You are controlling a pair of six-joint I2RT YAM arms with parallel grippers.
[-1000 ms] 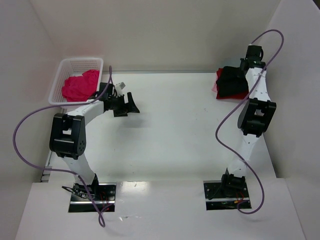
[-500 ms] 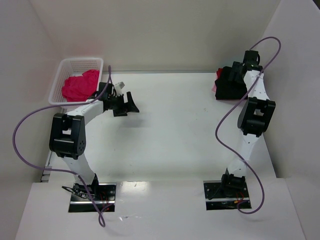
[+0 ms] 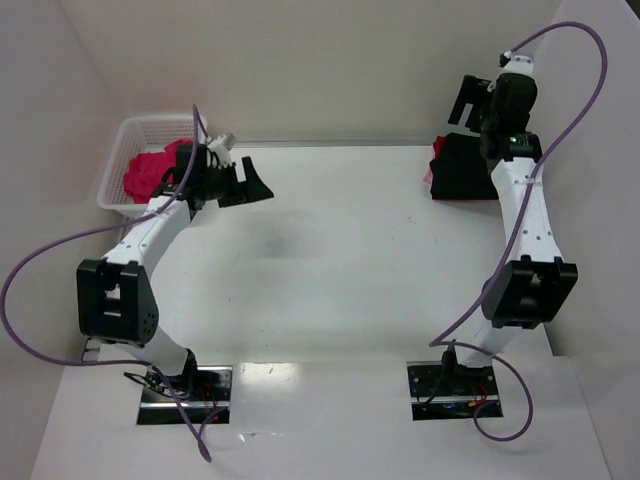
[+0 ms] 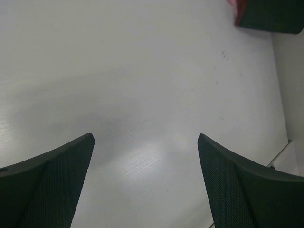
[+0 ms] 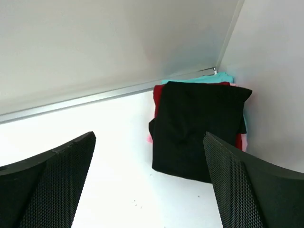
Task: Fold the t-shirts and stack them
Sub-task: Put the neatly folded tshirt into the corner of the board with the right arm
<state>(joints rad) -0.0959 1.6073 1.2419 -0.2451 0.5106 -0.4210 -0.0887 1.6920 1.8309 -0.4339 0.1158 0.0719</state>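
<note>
White table [image 3: 350, 260] | black t-shirt [image 5: 197, 128] tops stack in far-right wall corner | left gripper [image 4: 145, 137] spread, empty | right gripper [image 5: 149, 135] spread, empty

Right gripper [image 3: 466, 100]: a second back it sat low on the stack [image 5: 157, 97] at 1 o'clock, clamped. It has since lifted clear, above and behind the pile, with its jaws spread wide and nothing between them. Black t-shirt [image 5: 199, 128]: released, now lying free on top of the stack. Right elbow: swung back toward 5 o'clock, forearm stretched long. Left gripper [image 3: 248, 185]: shifted from left of centre up toward 11 o'clock, nearer the basket [image 3: 112, 165]. Its elbow dropped toward 8 o'clock.
</note>
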